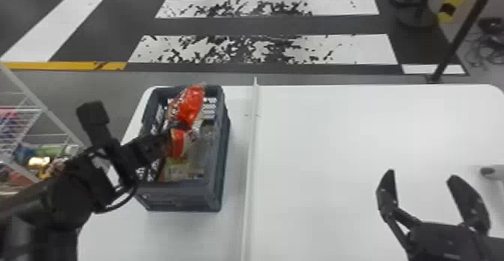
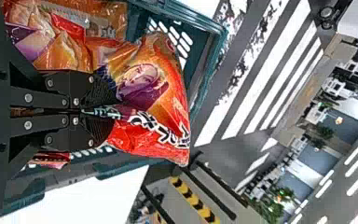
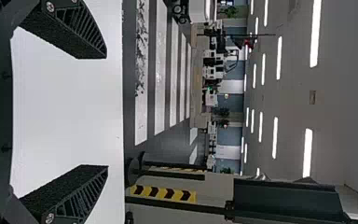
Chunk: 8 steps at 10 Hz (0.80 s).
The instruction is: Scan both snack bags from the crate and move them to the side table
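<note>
Snack bag (image 1: 190,104), glossy and crinkled red-orange, is pinched in your left claw (image 1: 169,134), fingers drawn together, over the perforated plastic crate (image 1: 180,200) between eight and nine o'clock; your right claw (image 1: 422,174) gapes wide, holding nothing, above the smooth counter (image 1: 330,140) toward four o'clock.

Bold black-and-white characters are noted on the glossy red-and-orange plastic snack bag (image 2: 175,109), set across its red part; their wording is not legible. A faint marking is noted on the near end wall of the dark grey plastic crate (image 1: 215,194), too blurred to be read.
</note>
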Tool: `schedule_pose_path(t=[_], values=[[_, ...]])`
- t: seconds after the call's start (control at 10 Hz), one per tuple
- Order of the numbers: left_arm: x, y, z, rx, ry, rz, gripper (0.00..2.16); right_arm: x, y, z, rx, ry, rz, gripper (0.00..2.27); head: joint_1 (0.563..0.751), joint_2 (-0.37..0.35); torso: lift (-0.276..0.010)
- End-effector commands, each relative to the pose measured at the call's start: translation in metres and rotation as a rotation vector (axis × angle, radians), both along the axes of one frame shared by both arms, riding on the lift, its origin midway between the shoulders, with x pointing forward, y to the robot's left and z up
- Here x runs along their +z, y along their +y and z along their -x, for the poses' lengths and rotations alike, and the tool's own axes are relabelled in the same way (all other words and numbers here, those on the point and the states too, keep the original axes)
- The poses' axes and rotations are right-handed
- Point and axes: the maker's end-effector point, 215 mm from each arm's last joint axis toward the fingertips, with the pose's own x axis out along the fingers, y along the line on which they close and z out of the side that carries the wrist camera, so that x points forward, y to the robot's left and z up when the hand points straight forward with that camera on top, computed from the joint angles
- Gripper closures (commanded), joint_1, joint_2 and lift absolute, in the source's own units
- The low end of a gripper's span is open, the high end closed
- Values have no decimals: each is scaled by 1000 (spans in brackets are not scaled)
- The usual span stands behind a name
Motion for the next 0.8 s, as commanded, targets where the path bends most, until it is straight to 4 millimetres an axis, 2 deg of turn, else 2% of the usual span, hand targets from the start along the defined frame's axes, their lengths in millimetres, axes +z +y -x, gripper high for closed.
schedule_pose_path(t=[0.0,0.2,0.4,0.5,0.7], values=[[32,-11,4,-22,-60,27,2135,-1,0,0,-1,3,0,83,695,114,-75],[77,-27,12,-52,-135,14,2135,-1,1,0,-1,2,2,83,695,99,-75],[107,-52,24,-75,-182,42,2135,-1,1,0,-1,4,2,83,695,82,-75],[111,-70,29,-102,-177,50,2135,-1,-3,0,-6,2,6,83,695,65,-75],[121,-129,37,-209,-182,68,2138,1,-5,0,-9,0,9,83,695,7,-75]])
